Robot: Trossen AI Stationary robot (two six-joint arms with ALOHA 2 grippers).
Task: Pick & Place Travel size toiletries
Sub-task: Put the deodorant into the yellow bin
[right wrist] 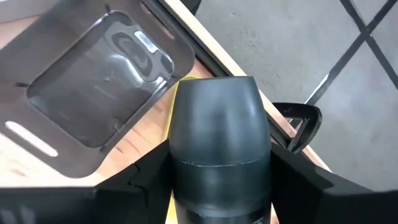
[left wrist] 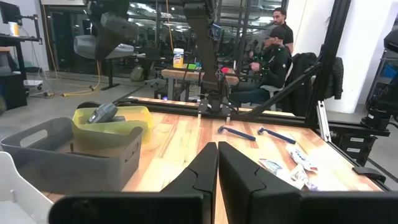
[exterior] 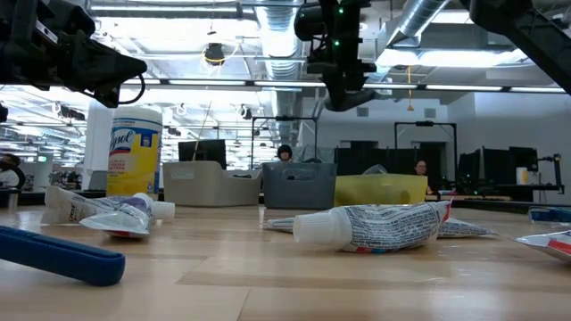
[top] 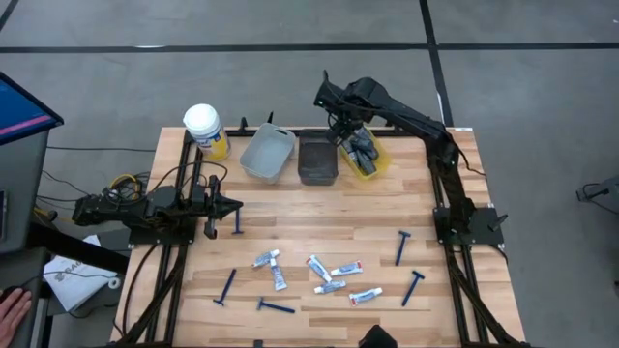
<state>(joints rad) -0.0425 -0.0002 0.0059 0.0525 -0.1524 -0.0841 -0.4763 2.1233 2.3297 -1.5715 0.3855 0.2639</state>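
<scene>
My right gripper [top: 346, 124] hangs over the far middle of the table, above the dark bin [top: 317, 158] and the yellow bin [top: 368, 159], shut on a dark grey oval mini bottle [right wrist: 217, 137]. The yellow bin holds more dark bottles [left wrist: 102, 113]. Several white tubes [top: 329, 275] and blue razors [top: 401, 246] lie flat on the near half of the table. My left gripper [top: 232, 205] waits shut at the table's left side, touching nothing. My right gripper pinches the dark grey bottle by its two sides [right wrist: 180, 155], one finger [right wrist: 134, 180] on each side. The fingers slant steeply down from above. The bottle's rounded end [right wrist: 214, 87] points past the fingertips, and the bottle is lifted clear above the bins.
A light grey bin [top: 268, 153] stands left of the dark bin, and a white-lidded yellow jar [top: 206, 130] stands at the far left. Cables lie by the left arm's base. People sit in the room beyond the table.
</scene>
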